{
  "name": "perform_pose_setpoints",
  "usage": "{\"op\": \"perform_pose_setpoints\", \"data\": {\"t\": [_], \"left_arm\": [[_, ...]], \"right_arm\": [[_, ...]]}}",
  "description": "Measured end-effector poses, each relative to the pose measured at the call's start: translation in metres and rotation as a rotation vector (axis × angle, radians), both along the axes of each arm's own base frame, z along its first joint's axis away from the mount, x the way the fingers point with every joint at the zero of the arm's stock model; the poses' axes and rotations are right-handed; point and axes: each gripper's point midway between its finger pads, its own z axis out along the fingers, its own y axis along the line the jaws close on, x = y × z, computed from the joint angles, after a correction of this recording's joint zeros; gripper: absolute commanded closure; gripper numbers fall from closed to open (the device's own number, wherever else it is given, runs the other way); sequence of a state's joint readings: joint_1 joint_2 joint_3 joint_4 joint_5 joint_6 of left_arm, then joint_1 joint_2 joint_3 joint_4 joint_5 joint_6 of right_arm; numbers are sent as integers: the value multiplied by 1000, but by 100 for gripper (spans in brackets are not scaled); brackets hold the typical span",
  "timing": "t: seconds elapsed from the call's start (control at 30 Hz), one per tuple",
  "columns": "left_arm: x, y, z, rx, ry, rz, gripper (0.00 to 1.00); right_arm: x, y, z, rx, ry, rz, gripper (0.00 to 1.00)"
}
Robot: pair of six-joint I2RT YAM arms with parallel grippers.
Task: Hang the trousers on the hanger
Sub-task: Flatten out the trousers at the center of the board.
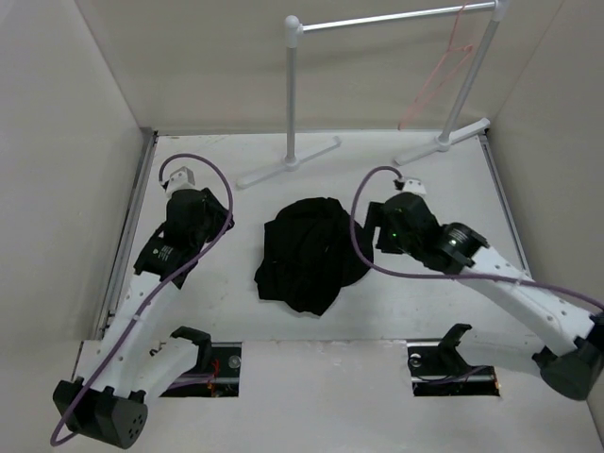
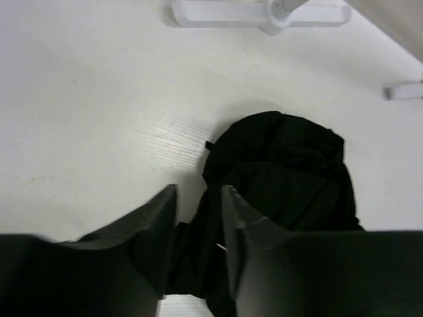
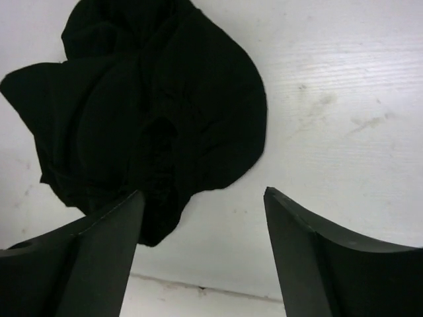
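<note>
The trousers (image 1: 310, 253) lie bunched in a dark heap on the middle of the tabletop (image 1: 226, 307), between the two arms. The hanger (image 1: 444, 68) hangs from the right end of the rack (image 1: 377, 21) at the far side, well apart from them. The left fingers (image 2: 155, 224) stand a narrow gap apart, grasping nothing, just beside the heap's left edge. The right fingers (image 3: 99, 251) are spread wide, released, over its right edge
</note>
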State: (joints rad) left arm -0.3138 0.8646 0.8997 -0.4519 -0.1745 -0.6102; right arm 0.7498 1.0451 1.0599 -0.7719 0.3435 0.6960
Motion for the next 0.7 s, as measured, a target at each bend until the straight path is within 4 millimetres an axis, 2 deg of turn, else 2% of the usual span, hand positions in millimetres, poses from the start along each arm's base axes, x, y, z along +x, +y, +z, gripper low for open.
{"op": "perform_pose_setpoints", "data": {"t": [0.07, 0.23, 0.27, 0.3, 0.4, 0.43, 0.47, 0.5, 0.57, 0.63, 0.7], "left_arm": [[5, 4, -11, 7, 30, 6, 45], [16, -6, -34, 5, 88, -33, 37], [16, -7, -36, 4, 90, -38, 35], [14, -10, -42, 5, 102, -49, 35], [11, -16, -50, 5, 121, -75, 34], [11, -18, -51, 3, 124, -82, 34], [12, -20, -51, 2, 124, -87, 33], [13, -22, -51, 2, 122, -94, 33], [15, -28, -52, 1, 117, -110, 33], [15, -37, -55, 5, 124, -138, 31], [15, -54, -61, 16, 140, -185, 29]], "right_arm": [[16, 20, -13, -30, 22, 24, 15], [45, 52, -47, -77, 68, 49, 17], [52, 62, -59, -82, 83, 59, 17], [55, 69, -68, -82, 98, 70, 22], [61, 86, -95, -84, 149, 100, 69], [61, 90, -105, -85, 173, 107, 81], [59, 92, -111, -90, 187, 109, 90], [58, 92, -114, -93, 193, 107, 92], [56, 84, -107, -87, 174, 85, 94], [48, 53, -78, -68, 117, 27, 94], [48, 11, -33, -12, 16, -73, 95]]}}
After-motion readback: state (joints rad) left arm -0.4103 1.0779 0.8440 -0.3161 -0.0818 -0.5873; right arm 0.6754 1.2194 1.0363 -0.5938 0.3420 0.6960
